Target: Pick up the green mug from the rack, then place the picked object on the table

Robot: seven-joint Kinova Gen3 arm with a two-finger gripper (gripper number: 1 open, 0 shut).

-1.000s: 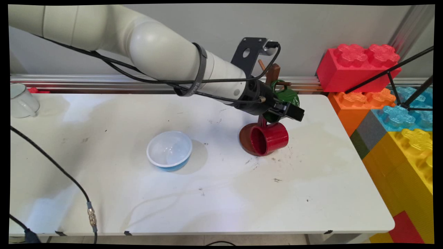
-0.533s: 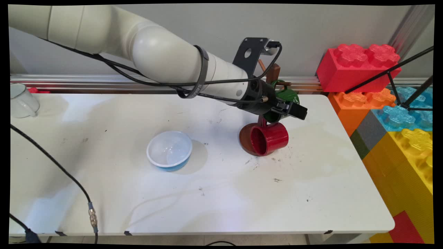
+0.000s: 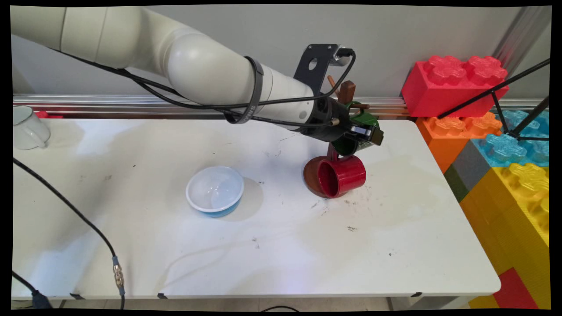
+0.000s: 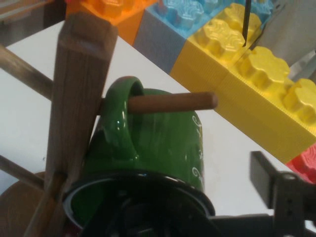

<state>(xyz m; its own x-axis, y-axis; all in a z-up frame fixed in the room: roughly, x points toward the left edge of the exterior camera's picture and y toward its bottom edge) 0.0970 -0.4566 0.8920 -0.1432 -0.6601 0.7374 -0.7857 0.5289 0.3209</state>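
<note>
Gripping the green mug by its rim with the end effector, handle hooked over the mug tree's peg, red mug just below.

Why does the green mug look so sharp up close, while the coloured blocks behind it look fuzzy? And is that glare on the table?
Hand view: the green mug and wooden peg are crisp; the yellow blocks behind are soft. Main view: pale sheen on the table, and a soft shadow beside the blue bowl.
</note>
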